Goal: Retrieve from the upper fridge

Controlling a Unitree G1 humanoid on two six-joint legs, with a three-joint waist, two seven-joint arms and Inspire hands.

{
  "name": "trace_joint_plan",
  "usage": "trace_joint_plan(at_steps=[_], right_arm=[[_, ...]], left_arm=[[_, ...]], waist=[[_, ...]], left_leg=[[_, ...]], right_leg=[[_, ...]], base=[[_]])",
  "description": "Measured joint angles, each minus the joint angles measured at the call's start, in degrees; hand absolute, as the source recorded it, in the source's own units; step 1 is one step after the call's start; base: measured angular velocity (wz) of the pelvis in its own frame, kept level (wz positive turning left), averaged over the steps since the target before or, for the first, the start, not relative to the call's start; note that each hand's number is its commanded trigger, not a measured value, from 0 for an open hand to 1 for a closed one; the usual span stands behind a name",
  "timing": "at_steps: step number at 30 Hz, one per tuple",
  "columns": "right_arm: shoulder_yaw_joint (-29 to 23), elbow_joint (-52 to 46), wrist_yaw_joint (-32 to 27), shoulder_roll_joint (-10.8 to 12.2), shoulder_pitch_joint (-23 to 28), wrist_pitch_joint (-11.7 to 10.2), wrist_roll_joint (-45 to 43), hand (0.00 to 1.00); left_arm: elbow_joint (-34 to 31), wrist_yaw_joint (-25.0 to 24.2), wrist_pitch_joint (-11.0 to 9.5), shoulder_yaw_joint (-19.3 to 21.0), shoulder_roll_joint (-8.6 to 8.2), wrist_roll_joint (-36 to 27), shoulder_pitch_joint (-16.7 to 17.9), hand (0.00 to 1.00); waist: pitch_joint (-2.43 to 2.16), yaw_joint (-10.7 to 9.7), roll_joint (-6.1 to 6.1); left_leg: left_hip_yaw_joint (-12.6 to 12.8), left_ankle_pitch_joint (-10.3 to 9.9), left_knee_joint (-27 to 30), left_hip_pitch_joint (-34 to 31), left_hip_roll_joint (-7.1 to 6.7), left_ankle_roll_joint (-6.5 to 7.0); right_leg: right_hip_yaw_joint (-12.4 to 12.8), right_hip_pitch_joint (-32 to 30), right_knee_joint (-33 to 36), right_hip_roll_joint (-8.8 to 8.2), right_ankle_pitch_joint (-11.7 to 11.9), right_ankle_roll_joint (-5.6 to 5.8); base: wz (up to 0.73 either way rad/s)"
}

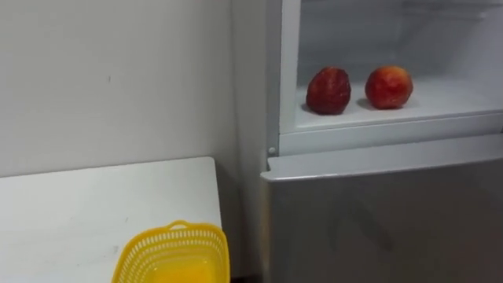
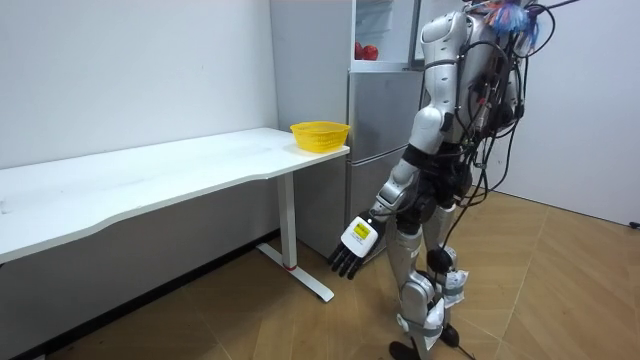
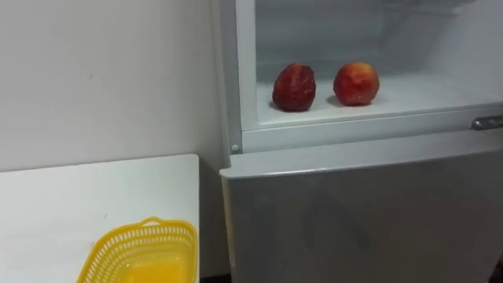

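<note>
Task is at the very start: nothing retrieved yet. The upper fridge compartment [image 1: 440, 101] stands open at upper right of the eye views, w/ two red items on its white shelf: a darker fruit [image 1: 328, 90] on the left and a red-orange fruit [image 1: 388, 86] near it on the right, apart from each other, both toward the shelf's front edge. Which one is the target can't be told from the task line. The lower fridge door [image 1: 377, 220] is closed below them. A yellow basket [image 1: 169, 234] sits at bottom left-centre, on the end of the white worktop [image 1: 71, 212] nearest the fridge; nothing shows inside it. In the room view the robot stands upright before the fridge, right of centre, just beside the worktop's end. Its left hand [image 2: 352, 246] hangs low at frame centre, fingers straight & relaxed, holding nothing. Left to do, as a judgement: raise an arm into the compartment, close the fingers round a fruit, bring it out, and prob. set it in the basket.
</note>
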Motion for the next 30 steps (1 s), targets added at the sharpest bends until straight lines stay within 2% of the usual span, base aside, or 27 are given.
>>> trace_joint_plan(at_steps=[3,5,8,11,13,17,20,21,24,28,30], right_arm=[[1.0,-9.9,-1.7,0.0,0.3,-1.6,0.2,0.00],[1.1,-16.9,-3.0,-0.2,0.0,-3.5,0.7,0.00],[1.2,-22.4,-6.4,-0.5,-1.1,-5.9,1.6,0.00],[1.7,-26.2,-8.2,-0.7,-1.8,-6.6,1.4,0.00],[1.9,-27.8,-8.8,-0.9,-1.9,-7.3,1.3,0.00],[2.5,-29.0,-10.0,-3.0,-4.1,-8.1,-0.8,0.00],[3.4,-30.5,-10.5,-4.3,-6.1,-9.8,-0.6,0.00],[3.6,-30.8,-10.4,-4.7,-6.5,-9.8,-0.6,0.00],[3.5,-32.6,-10.5,-5.1,-9.0,-10.2,-0.6,0.00],[3.4,-34.1,-11.2,-5.7,-12.5,-10.9,0.4,0.00],[3.4,-34.1,-11.3,-6.4,-14.7,-11.0,1.1,0.00]], left_arm=[[0.3,-0.9,-0.8,-0.5,-0.02,0.3,0.0,0.00],[2.9,-0.9,-2.3,-0.5,0.43,0.5,0.0,0.00],[6.1,-0.7,-2.8,-1.1,1.26,1.0,0.2,0.00],[8.1,-0.7,-2.9,-2.2,1.38,4.4,0.1,0.00],[9.0,-0.8,-2.9,-2.7,1.45,5.6,0.1,0.00],[10.4,-0.9,-3.1,-2.8,1.45,8.8,-0.5,0.00],[11.3,-1.1,-3.2,-3.6,1.50,9.2,-1.4,0.00],[11.4,-1.3,-3.2,-3.7,1.50,9.2,-1.4,0.00],[11.2,-2.9,-3.2,-3.7,1.60,9.7,-1.2,0.00],[11.0,-3.7,-3.2,-3.6,1.72,10.7,-1.6,0.00],[11.0,-3.9,-3.2,-3.6,1.77,10.8,-2.0,0.00]], waist=[[0.02,0.1,0.08],[0.11,0.2,0.28],[0.07,0.2,0.11],[-0.01,0.4,0.10],[-0.04,0.6,0.13],[-0.01,0.8,0.06],[0.12,0.9,0.08],[-0.04,1.1,-0.29],[-0.05,1.2,-0.65],[0.31,2.0,-1.58],[0.32,2.3,-2.00]], left_leg=[[0.9,0.0,0.0,-0.5,0.08,0.00],[1.2,-0.1,0.0,-0.5,0.06,-0.05],[1.1,-0.1,-0.1,-0.7,0.12,-0.09],[1.2,-0.1,0.0,-1.1,0.10,-0.10],[1.2,-0.1,0.1,-1.0,0.08,-0.09],[1.1,-0.1,0.1,-0.8,0.06,-0.09],[1.2,-0.1,0.1,-0.4,0.10,-0.09],[1.1,-0.1,0.1,-0.4,0.08,-0.09],[1.1,-0.1,0.1,-0.4,0.09,-0.09],[0.9,-0.1,0.2,-0.6,0.11,-0.10],[0.7,-0.1,0.2,-0.7,0.09,-0.10]], right_leg=[[1.0,-1.0,0.1,0.45,0.1,-0.02],[1.6,-1.1,-0.1,0.97,0.3,-0.06],[1.3,-1.2,0.0,1.07,0.4,-0.24],[1.4,-1.9,0.5,1.05,0.4,-0.24],[1.4,-1.8,0.6,1.05,0.4,-0.24],[1.6,-1.4,0.8,1.06,0.4,-0.24],[1.6,-1.0,0.7,1.08,0.4,-0.25],[1.5,-0.9,0.8,1.07,0.4,-0.25],[1.4,-0.9,0.7,1.07,0.4,-0.25],[1.0,-0.9,0.5,1.02,0.4,-0.27],[0.6,-0.8,0.5,0.93,0.4,-0.27]], base=[[-0.13],[-0.10],[-0.02],[0.00],[0.00],[-0.01],[0.00],[0.00],[0.00],[0.02],[0.07]])
